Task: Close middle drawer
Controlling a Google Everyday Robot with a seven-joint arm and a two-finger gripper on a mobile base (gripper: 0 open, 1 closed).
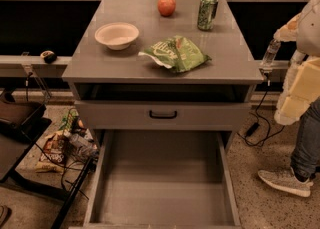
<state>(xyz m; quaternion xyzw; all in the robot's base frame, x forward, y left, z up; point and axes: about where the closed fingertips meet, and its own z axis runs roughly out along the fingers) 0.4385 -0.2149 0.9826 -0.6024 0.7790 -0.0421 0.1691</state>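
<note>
The middle drawer of the grey cabinet is pulled far out toward the camera. Its plain grey box is open and holds nothing. Its front lies along the bottom edge of the view and its handle is out of view. The drawer above it has a small black bar handle and stands nearly pushed in, with a dark gap over it. My gripper hangs at the cabinet's right top corner, at the end of the cream arm. It is well above and to the right of the open drawer and touches a tilted water bottle.
On the cabinet top lie a white bowl, a red apple, a green can and a green chip bag. A person's leg and grey shoe stand at the right. Cables and snack packets litter the floor at the left.
</note>
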